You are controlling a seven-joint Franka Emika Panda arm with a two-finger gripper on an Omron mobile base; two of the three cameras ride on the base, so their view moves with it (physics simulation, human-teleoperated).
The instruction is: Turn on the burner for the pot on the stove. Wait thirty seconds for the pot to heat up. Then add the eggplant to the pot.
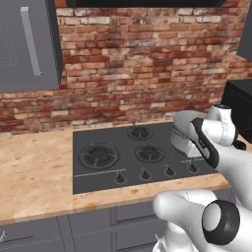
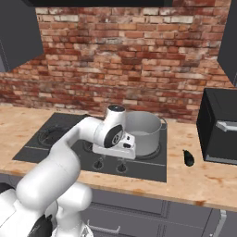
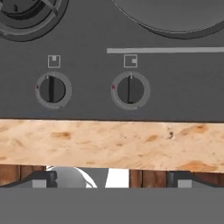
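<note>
Wooden counter edge (image 3: 109,144) seen nearest, two knobs (image 3: 130,90) beyond.
Gripper (image 2: 113,159) is held wide open above the stove (image 2: 148,169) knobs; pot (image 2: 143,131) behind, eggplant (image 2: 188,158) right.

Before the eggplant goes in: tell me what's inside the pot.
The pot shows bare grey inner wall; nothing visible inside. Its bottom is hidden by the rim and arm. The eggplant lies on the counter.
</note>
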